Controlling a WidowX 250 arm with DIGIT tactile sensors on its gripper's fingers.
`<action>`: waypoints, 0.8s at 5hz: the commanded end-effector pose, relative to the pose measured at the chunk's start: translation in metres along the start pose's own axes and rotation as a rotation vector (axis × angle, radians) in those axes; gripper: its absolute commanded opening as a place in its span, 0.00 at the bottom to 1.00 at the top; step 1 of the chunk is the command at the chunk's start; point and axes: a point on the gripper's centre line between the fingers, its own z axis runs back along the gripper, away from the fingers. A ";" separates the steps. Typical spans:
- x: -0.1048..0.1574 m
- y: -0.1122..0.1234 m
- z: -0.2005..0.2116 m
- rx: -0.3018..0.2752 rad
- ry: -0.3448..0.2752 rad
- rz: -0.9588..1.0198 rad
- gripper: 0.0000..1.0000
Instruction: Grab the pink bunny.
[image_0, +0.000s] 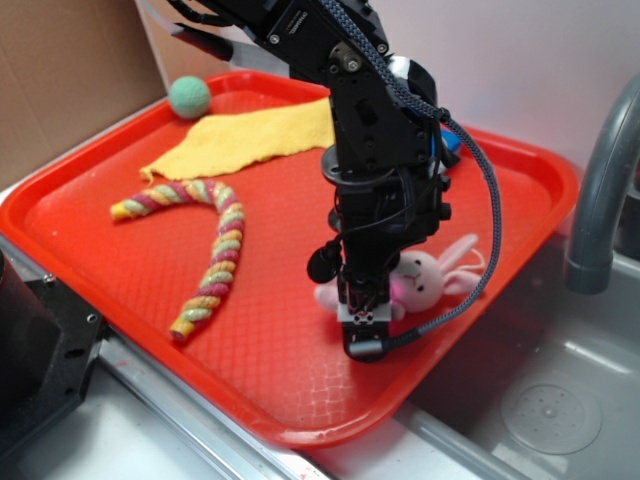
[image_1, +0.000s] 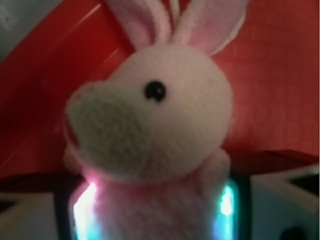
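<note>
The pink bunny (image_0: 432, 276) lies on its side on the red tray (image_0: 90, 230), near the tray's front right part, ears pointing right. My gripper (image_0: 365, 318) stands straight down over its body, and the arm hides the bunny's lower half. In the wrist view the bunny (image_1: 165, 115) fills the frame, head and black eye up, ears at the top. Its body sits squeezed between my two glowing pads (image_1: 84, 210), touching both, so my gripper (image_1: 157, 212) is shut on it.
A striped twisted rope toy (image_0: 215, 255) lies left of the gripper. A yellow cloth (image_0: 250, 135) and a green ball (image_0: 189, 97) sit at the tray's back. A steel sink (image_0: 540, 400) and grey faucet (image_0: 600, 190) are to the right.
</note>
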 end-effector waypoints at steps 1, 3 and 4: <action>-0.056 -0.026 0.084 0.036 -0.193 0.185 0.00; -0.100 -0.026 0.152 0.055 -0.104 0.629 0.00; -0.111 -0.001 0.163 0.052 -0.078 0.768 0.00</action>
